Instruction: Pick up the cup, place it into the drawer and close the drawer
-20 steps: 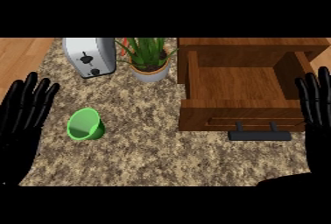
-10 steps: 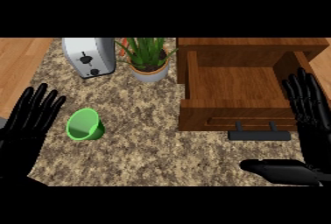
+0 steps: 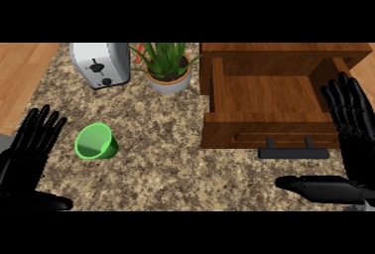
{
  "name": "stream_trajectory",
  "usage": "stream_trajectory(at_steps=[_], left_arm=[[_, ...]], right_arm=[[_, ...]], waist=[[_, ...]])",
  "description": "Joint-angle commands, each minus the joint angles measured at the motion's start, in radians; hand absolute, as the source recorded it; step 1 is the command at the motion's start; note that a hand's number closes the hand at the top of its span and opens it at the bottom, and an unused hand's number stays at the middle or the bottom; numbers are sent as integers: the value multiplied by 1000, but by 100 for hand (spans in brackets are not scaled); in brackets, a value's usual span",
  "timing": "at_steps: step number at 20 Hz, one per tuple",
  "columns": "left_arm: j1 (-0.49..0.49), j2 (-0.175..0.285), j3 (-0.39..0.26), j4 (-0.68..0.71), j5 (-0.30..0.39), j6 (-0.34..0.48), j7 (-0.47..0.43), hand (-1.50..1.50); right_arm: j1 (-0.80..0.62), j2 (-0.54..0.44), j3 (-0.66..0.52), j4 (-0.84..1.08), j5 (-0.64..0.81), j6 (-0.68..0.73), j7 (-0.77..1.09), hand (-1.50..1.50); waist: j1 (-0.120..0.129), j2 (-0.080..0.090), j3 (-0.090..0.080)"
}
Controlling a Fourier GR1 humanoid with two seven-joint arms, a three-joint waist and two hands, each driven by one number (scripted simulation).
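Cup (image 3: 96, 142) green, upright, mouth facing camera.

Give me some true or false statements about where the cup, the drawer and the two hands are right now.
1. The cup is on the counter, left of the drawer. True.
2. The drawer is shut. False: it is pulled open.
3. The left hand is curled round the cup. False: it is open, just left of the cup and apart from it.
4. The toaster stands left of the potted plant. True.
5. The right hand holds the drawer's handle. False: it is open at the drawer's right side, and the handle is free.
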State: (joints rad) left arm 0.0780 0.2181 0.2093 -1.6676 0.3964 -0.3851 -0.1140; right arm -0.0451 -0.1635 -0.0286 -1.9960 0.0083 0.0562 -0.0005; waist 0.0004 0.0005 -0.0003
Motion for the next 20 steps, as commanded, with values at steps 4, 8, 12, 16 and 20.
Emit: stream_trajectory(at_steps=[4,8,12,16,20], left_arm=[[-103,35,66,287,-116,-1,-138,-150],[-125,16,46,447,-224,18,-261,-150],[-172,53,76,642,-269,18,-362,-150],[-185,70,80,743,-301,19,-455,-150],[-320,122,109,1074,-324,-53,-642,-150]], right_arm=[[41,-21,-40,-8,-19,49,-26,-150],[32,21,-16,51,-8,44,-80,-150],[-24,-56,-106,9,-91,97,2,-150],[-6,7,-60,39,-14,54,-26,-150],[-31,20,-41,26,5,37,6,-150]], waist=[[-6,0,0],[-6,1,0],[-10,1,-1],[-3,0,0],[-9,2,-1]])
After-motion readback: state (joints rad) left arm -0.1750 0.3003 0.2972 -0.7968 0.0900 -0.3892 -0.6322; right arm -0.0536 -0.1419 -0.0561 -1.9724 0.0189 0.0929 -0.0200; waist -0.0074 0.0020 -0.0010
